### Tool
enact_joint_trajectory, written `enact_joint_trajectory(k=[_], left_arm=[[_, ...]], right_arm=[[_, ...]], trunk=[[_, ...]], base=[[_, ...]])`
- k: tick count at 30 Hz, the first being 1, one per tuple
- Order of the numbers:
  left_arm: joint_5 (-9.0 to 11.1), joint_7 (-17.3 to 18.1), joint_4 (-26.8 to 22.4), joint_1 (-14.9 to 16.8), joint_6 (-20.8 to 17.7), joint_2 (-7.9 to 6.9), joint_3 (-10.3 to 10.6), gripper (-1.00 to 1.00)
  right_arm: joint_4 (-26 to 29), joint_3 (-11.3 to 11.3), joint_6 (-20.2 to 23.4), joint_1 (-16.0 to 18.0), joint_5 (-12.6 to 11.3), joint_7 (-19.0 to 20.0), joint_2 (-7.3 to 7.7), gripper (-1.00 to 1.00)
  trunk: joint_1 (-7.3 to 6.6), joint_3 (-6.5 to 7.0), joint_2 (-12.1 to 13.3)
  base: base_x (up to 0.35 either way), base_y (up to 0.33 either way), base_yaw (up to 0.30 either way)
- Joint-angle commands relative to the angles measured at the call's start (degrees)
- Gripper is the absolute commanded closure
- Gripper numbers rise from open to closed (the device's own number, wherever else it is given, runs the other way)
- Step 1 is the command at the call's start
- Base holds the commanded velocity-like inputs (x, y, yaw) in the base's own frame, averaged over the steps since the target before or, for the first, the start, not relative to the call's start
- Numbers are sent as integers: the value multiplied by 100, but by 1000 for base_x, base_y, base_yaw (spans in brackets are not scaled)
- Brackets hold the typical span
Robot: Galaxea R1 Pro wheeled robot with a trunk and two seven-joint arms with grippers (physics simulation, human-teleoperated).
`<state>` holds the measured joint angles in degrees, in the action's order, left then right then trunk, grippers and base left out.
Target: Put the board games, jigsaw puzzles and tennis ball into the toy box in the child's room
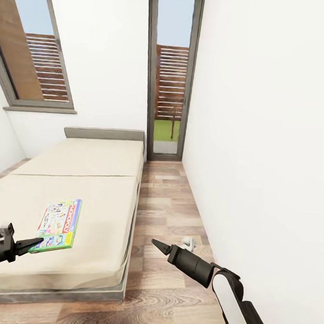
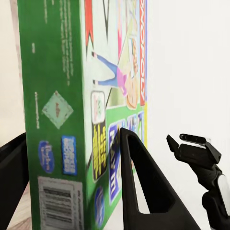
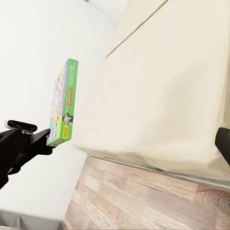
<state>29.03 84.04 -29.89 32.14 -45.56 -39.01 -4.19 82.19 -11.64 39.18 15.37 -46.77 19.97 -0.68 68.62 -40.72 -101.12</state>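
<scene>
Board game (image 1: 58,225): glossy printed cardboard.
Bed (image 1: 98,177): matt beige cloth mattress, smooth grey frame.
Floor (image 1: 172,216): grained wood planks.
Left pincer (image 1: 36,241): matt black plastic.
Wall (image 1: 260,140): smooth matt white.

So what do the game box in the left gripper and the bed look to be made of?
Board game: looks like printed cardboard with a slight gloss, given its crisp edges and barcode panel. Bed: soft matte beige fabric mattress, rounded at the edges, on a plain grey frame, material unclear. Left gripper: black, hard-looking.
</scene>
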Motion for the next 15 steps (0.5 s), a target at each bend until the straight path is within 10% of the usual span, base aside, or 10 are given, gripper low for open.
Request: enact_joint_trajectory(k=[1, 15], left_arm=[[6, 16, 1, 3, -59, -1, 4, 100], [6, 16, 1, 3, -58, -1, 6, 100]], right_arm=[[4, 6, 28, 2, -8, 4, -2, -100], [12, -4, 28, 1, 11, -2, -5, -100]], trunk=[[-23, 9, 39], [-331, 175, 600]], base=[[0, 0, 194], [-159, 0, 226]])
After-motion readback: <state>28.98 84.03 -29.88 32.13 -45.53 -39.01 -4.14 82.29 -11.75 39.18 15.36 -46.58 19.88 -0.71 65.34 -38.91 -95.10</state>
